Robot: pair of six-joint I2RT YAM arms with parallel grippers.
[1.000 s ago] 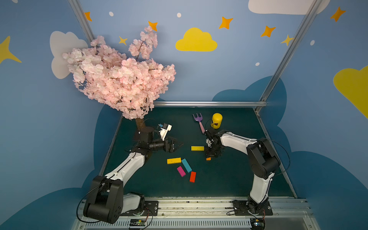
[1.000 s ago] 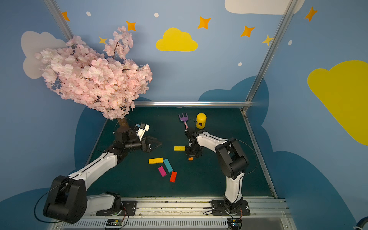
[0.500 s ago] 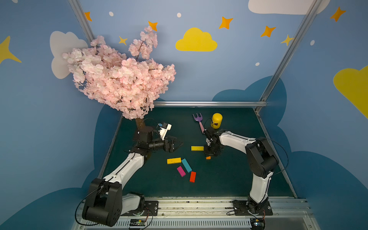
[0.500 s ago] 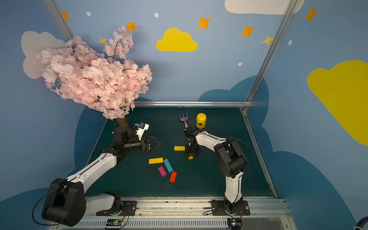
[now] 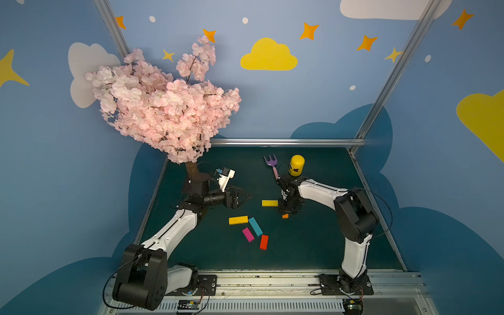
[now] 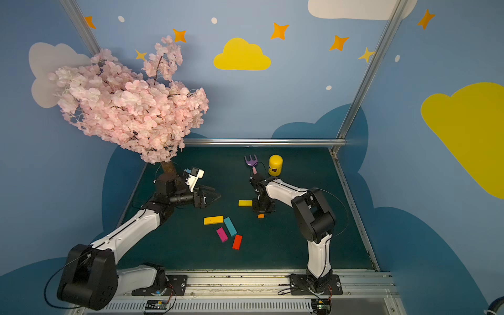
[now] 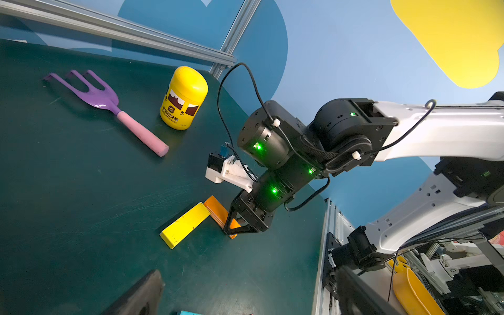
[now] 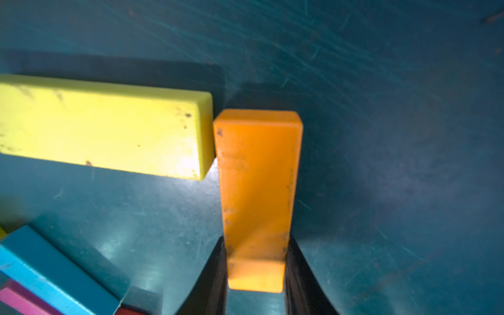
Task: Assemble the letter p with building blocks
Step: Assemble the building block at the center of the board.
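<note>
The jaws of my left gripper (image 5: 243,198) stand wide with nothing between them. That arm reaches out level above the mat, short of the spare yellow block (image 5: 238,219), teal block (image 5: 255,226), magenta block (image 5: 248,234) and red block (image 5: 263,242). Further right my other arm has shifted slightly left. My right gripper (image 7: 236,229) stays clamped on the orange block (image 8: 257,191), which touches the placed yellow block (image 8: 103,128) squarely. I judge the letter p (image 7: 201,212) has one corner. My right wrist points down.

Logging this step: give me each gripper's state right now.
Left gripper: open, holding nothing.
Right gripper: shut on the orange block.
</note>
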